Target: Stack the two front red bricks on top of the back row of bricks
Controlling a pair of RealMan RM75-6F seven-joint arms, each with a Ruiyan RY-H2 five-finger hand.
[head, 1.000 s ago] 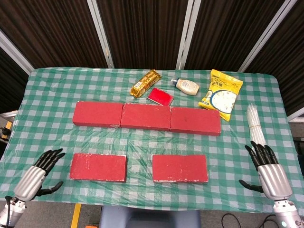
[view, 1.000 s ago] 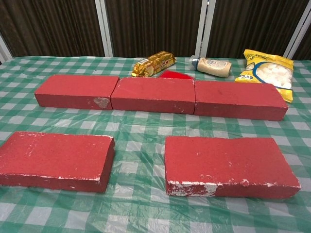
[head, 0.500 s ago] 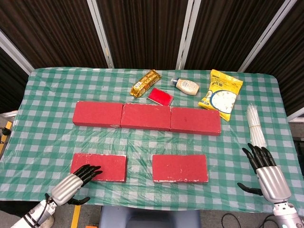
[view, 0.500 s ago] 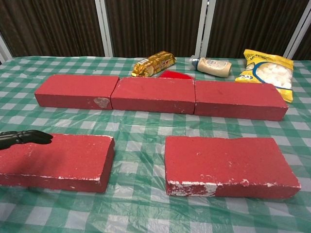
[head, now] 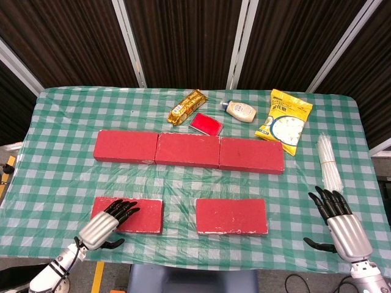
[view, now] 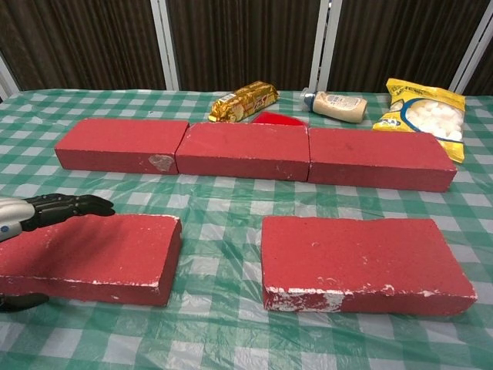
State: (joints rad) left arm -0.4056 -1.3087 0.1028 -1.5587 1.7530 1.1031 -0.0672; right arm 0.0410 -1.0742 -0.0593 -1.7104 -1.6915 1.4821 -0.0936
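Note:
Two red bricks lie at the front: the left one [head: 129, 213] [view: 100, 258] and the right one [head: 231, 216] [view: 362, 262]. Behind them three red bricks form the back row [head: 188, 151] [view: 243, 150]. My left hand [head: 107, 223] [view: 46, 212] hovers over the left front brick, fingers stretched above its top and thumb [view: 19, 302] below its near edge, holding nothing. My right hand [head: 339, 223] is open at the table's right front edge, well right of the right front brick; the chest view does not show it.
Behind the back row lie a gold snack pack [head: 187, 106], a small red box [head: 205, 124], a sauce bottle [head: 239, 111] and a yellow snack bag [head: 285, 121]. A bundle of white sticks [head: 327, 160] lies at the right, just beyond my right hand.
My left hand swung in from the table's left front corner to above the left front brick, reaching further over it. My right hand shifted slightly.

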